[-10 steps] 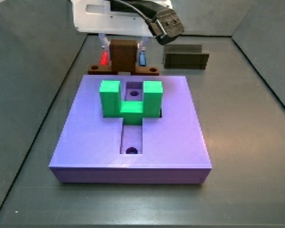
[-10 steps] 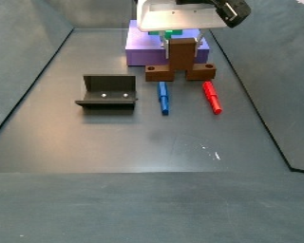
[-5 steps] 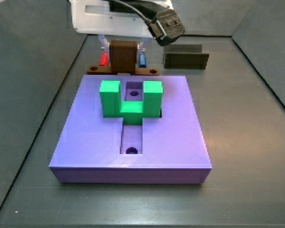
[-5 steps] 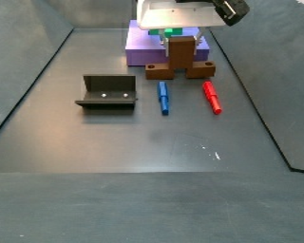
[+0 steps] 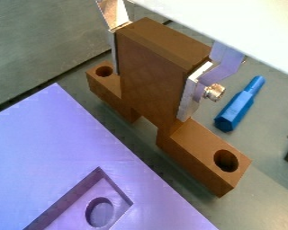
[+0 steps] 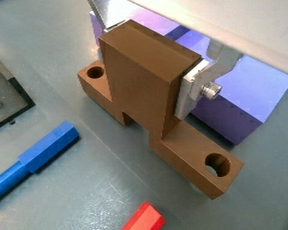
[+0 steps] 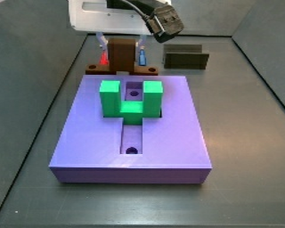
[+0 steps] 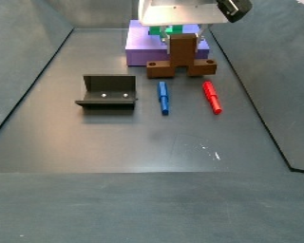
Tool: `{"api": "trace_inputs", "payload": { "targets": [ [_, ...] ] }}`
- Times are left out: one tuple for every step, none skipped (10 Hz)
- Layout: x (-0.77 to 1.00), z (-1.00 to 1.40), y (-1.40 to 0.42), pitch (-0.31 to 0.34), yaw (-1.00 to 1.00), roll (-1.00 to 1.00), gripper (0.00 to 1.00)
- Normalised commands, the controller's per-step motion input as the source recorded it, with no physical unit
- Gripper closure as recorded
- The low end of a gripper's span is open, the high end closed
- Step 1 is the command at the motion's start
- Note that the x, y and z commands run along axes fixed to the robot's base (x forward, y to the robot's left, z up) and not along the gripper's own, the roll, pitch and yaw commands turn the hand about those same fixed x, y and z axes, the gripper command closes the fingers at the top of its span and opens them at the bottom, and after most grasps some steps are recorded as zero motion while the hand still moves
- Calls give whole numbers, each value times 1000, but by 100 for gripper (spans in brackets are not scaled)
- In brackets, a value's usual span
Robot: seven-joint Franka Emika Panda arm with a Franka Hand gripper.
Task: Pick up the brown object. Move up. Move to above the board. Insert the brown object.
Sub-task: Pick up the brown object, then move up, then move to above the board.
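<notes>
Clamped on the upright of the reddish-brown T-shaped block [image 5: 158, 85], the two-finger gripper [image 5: 158, 54] sits just behind the large lavender slab board [image 7: 133, 134]. Compared with a second ago, the block has risen slightly off the floor in a side view [image 8: 180, 59], so lifting seems underway. Nothing fills the board's slot [image 7: 132, 138] beyond the green U-shaped block [image 7: 129, 98].

Matt plastic brown object [image 5: 158, 81], smooth lavender board [image 7: 135, 129], silver metal gripper [image 5: 165, 54]
</notes>
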Motion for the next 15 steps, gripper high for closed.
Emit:
{"api": "trace_inputs", "payload": {
  "targets": [
    [0, 0, 0, 0, 0, 0, 100],
    [0, 0, 0, 0, 0, 0, 100],
    [0, 0, 0, 0, 0, 0, 100],
    [0, 0, 0, 0, 0, 0, 100],
    [0, 0, 0, 0, 0, 0, 100],
    [0, 833, 0, 0, 0, 0, 100],
    [-63, 801, 73, 28, -42, 8, 100],
    [-87, 598, 55, 29, -43, -14, 100],
    [-40, 199, 16, 15, -24, -59, 100],
    [0, 1400, 0, 0, 0, 0, 100],
    [-16, 1400, -4, 20, 4, 8, 100],
    [-56, 1400, -4, 25, -3, -17, 100],
    [4, 1400, -2, 16, -7, -42, 100],
    [45, 1400, -7, 63, -5, -30, 100],
    [7, 671, -3, 94, -9, -23, 100]
  ]
}}
